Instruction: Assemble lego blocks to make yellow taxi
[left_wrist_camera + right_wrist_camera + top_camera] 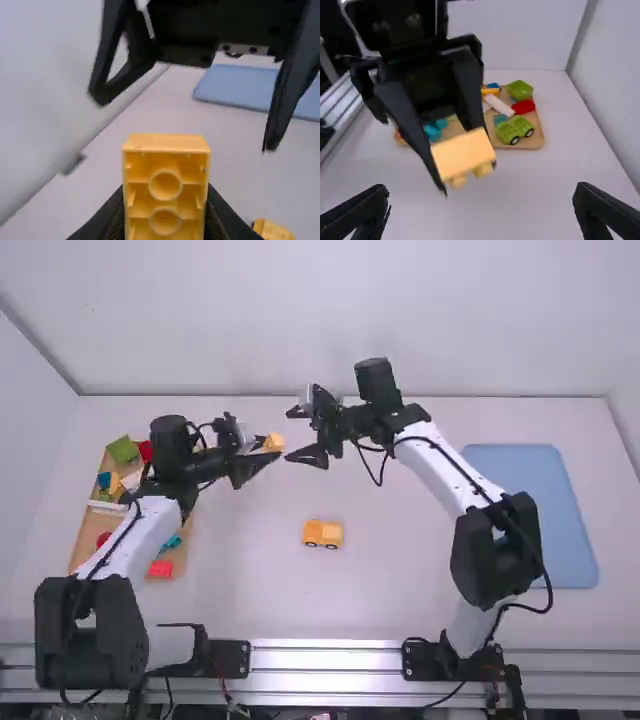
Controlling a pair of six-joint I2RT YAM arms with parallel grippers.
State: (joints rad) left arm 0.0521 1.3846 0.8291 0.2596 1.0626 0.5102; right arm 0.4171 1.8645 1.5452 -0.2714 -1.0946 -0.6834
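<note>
White table (pixel 380 610), pale walls behind, wooden tray (pixel 537 136) of spare bricks beside the left arm, probably for easy picking. Clamped in the left gripper (pixel 165 205), up off the table: yellow block (pixel 462 154), hollow side toward that wrist's camera. Right gripper (pixel 290 434) just across from it, fingers wide apart, empty, likely lined up for a handover. Yellow car piece (pixel 323 533) on its wheels below, presumably parked upright for stacking.

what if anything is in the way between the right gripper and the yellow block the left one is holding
Nothing visible: the right gripper is open, with free space between it and the yellow block. The left gripper holds it by its sides.
</note>
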